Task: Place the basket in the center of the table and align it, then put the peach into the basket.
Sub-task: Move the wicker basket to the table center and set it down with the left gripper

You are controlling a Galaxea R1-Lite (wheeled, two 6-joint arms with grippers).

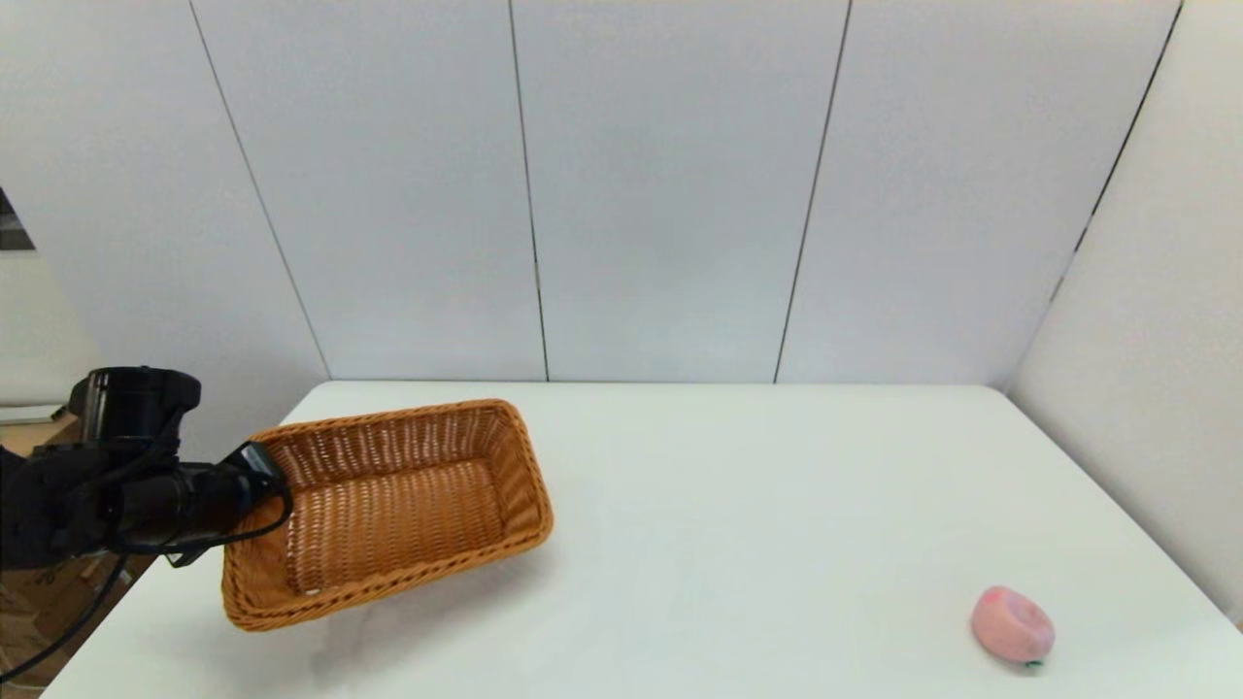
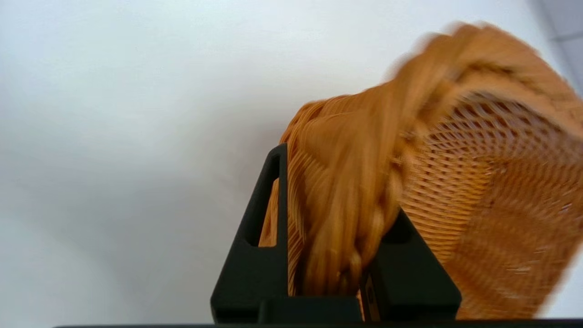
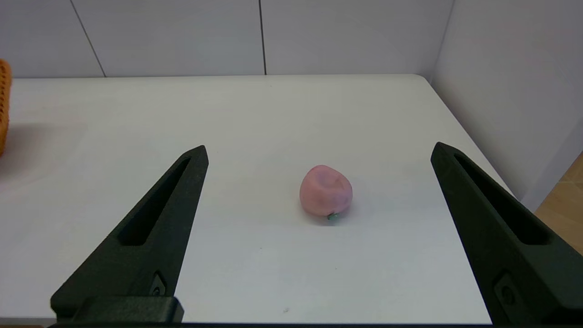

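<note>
The head view looks forward and down from above the near edge of the table point(image 1: 738, 505), taking in its whole width and the wall panels behind. The left wrist view sits very close behind the left hand point(image 2: 325, 255), with the basket point(image 2: 455, 191) filling much of it. The right wrist view looks low across the table between the right hand point(image 3: 319, 218)'s wide-set fingers toward the peach point(image 3: 325, 190), which the head view also shows.

Pale grey panelled walls point(image 1: 660, 194) with dark seams enclose the corner.
</note>
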